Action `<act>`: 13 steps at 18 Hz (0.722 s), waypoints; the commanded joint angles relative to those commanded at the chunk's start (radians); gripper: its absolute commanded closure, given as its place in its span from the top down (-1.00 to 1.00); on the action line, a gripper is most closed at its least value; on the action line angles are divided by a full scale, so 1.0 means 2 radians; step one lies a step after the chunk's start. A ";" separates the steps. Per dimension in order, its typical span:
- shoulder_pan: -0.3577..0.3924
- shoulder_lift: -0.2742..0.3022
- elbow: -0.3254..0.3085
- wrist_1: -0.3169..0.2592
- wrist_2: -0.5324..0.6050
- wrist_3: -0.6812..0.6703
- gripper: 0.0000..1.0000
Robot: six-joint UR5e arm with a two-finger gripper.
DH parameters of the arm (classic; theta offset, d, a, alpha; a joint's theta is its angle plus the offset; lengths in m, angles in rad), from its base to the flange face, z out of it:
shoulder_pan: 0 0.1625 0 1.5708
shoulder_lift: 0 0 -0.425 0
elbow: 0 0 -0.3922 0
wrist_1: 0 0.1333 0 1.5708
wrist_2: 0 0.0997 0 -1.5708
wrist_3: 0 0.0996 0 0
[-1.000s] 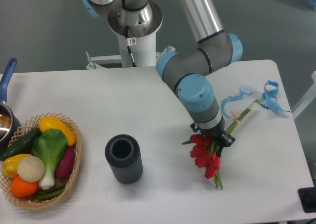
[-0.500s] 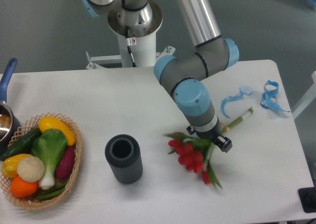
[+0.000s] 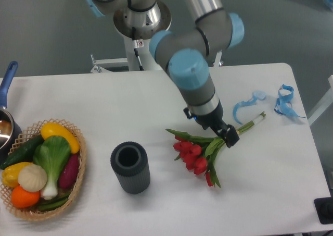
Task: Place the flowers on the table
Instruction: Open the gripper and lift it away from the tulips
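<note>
Flowers (image 3: 195, 152) now lying flat on tabletop (image 3: 156, 100), right of centre, red heads toward the front, pale stems running up-right toward the blue ribbon scraps (image 3: 283, 103). Compared w/ a sec ago: bunch shifted left and swung round, more leaves fanned out to the left, heads spread wider and sitting closer to the dark grey cup (image 3: 130, 167), though well apart from it. Half a sec back looked blurred, mid-move; now sharp and settled, so prob. resting on the surface and not hanging.

Hand (image 3: 228, 138) has pulled up and back along w/ the wrist, arm now leaning in from the upper left instead of sitting over the blooms. Tip well above the stems where leaves meet stalk. Cannot tell if spread or pinching: fingers hidden under the black tip from this angle, no visible gap. No contact w/ stems now.

Meaning for task: placing looks basically done, bunch down on tabletop, nothing under it. Left to do, as a guess: just draw the arm away. No risk now of leaf or tie snagging on the tip and tugging the bunch along.

Basket of veg (image 3: 41, 168) far left, untouched, no part in this
</note>
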 joint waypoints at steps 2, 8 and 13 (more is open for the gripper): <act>0.018 0.008 0.035 -0.047 -0.010 0.002 1.00; 0.112 0.031 0.075 -0.160 -0.085 0.152 1.00; 0.182 0.033 0.071 -0.187 -0.092 0.294 1.00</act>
